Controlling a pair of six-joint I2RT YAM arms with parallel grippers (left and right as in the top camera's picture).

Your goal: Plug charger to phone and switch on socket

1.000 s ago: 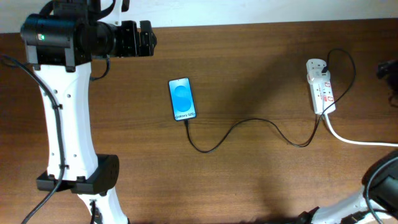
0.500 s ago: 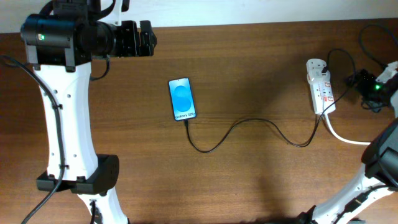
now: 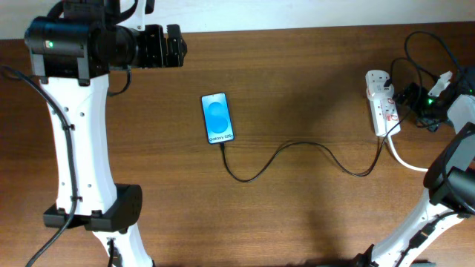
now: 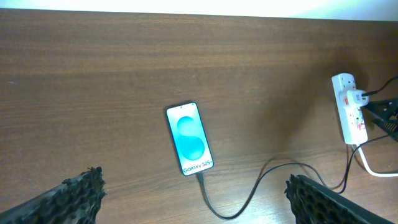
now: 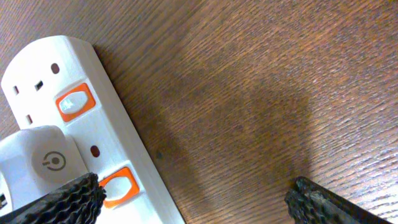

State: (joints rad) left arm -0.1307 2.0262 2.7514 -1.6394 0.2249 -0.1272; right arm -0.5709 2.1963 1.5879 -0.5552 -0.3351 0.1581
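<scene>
The phone lies mid-table with its blue screen up; it also shows in the left wrist view. The thin black charger cable curves from the phone's near end to the socket; its tip sits at the phone's port. The socket, a white power strip, lies at the right; the right wrist view shows it close up with orange switches and a white plug. My right gripper is open, right beside the strip, one finger over a switch. My left gripper is open, high at the far left.
A thick white cord runs from the socket off the right edge. Black robot wiring loops above the right gripper. The left arm's white body stands along the table's left side.
My right gripper has come in from the right edge and moved left up to the socket. The left arm, phone and cable have not moved.
</scene>
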